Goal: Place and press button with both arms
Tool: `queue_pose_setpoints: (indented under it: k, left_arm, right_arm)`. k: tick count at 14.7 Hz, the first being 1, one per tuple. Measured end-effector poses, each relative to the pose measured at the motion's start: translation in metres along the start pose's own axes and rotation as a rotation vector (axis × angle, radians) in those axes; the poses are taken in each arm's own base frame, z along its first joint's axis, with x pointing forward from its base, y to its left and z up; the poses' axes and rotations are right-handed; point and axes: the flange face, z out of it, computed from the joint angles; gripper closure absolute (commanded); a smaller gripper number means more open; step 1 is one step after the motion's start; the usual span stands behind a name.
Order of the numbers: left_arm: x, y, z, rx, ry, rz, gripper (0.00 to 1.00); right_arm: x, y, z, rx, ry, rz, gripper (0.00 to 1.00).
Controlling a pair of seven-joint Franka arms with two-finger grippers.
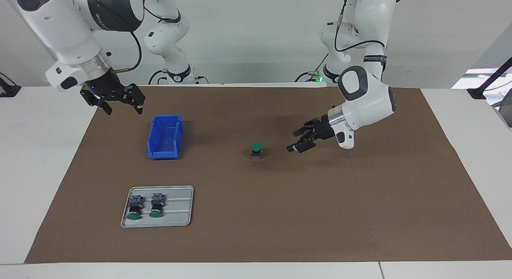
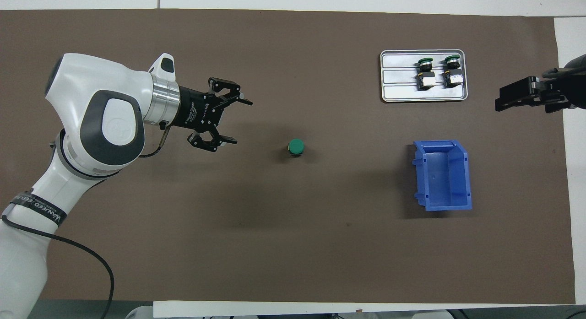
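- One button [image 1: 256, 148] stands upright on its block end at mid-mat, green cap up, ready for pressing, I judge.
- Two more buttons [image 1: 145, 206] lie on the grey tray [image 1: 182, 219], at about seven o'clock from it in the facing view; the blue bin [image 1: 165, 136] sits at nine o'clock.
- My left gripper [image 1: 296, 140] hangs low at three o'clock of the standing button, fingers spread wide, holding nothing, aimed sideways at it.
- My right gripper [image 1: 120, 103] waits raised over the mat's edge, open and empty.
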Motion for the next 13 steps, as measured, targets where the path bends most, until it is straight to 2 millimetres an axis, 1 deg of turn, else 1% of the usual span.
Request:
queue_pose_setpoints:
  k: [1,2,3,4,5,6,8,9,10,11,12,13]
  left_arm:
    - [-0.009,0.005,0.000,0.033,0.035,0.033,0.00]
    - [-0.022,0.009,0.002,0.085,0.093,0.068,0.03]
    - [-0.037,0.015,0.004,0.143,0.169,0.096,0.09]
    - [-0.055,0.022,0.005,0.201,0.253,0.124,0.12]
    - [-0.071,0.028,0.004,0.244,0.312,0.147,0.18]
    - [-0.086,0.034,0.001,0.271,0.342,0.169,0.26]
    - [-0.101,0.042,-0.005,0.299,0.379,0.210,0.44]
    - [-0.107,0.044,-0.002,0.315,0.406,0.241,0.64]
    - [-0.116,0.047,0.005,0.331,0.427,0.275,0.78]
    - [-0.126,0.050,0.015,0.345,0.436,0.307,0.86]
    - [-0.137,0.055,0.027,0.358,0.436,0.337,1.00]
    - [-0.148,0.062,0.040,0.371,0.428,0.361,1.00]
  right_arm:
    - [0.000,0.000,0.000,0.000,0.000,0.000,0.01]
    - [0.000,0.000,0.000,0.000,0.000,0.000,0.01]
    - [0.000,0.000,0.000,0.000,0.000,0.000,0.01]
    - [0.000,0.000,0.000,0.000,0.000,0.000,0.01]
    - [0.000,0.000,0.000,0.000,0.000,0.000,0.01]
    - [0.000,0.000,0.000,0.000,0.000,0.000,0.01]
    - [0.000,0.000,0.000,0.000,0.000,0.000,0.01]
    - [0.000,0.000,0.000,0.000,0.000,0.000,0.01]
    - [0.000,0.000,0.000,0.000,0.000,0.000,0.01]
    - [0.000,0.000,0.000,0.000,0.000,0.000,0.01]
    - [0.000,0.000,0.000,0.000,0.000,0.000,0.01]
    - [0.000,0.000,0.000,0.000,0.000,0.000,0.01]
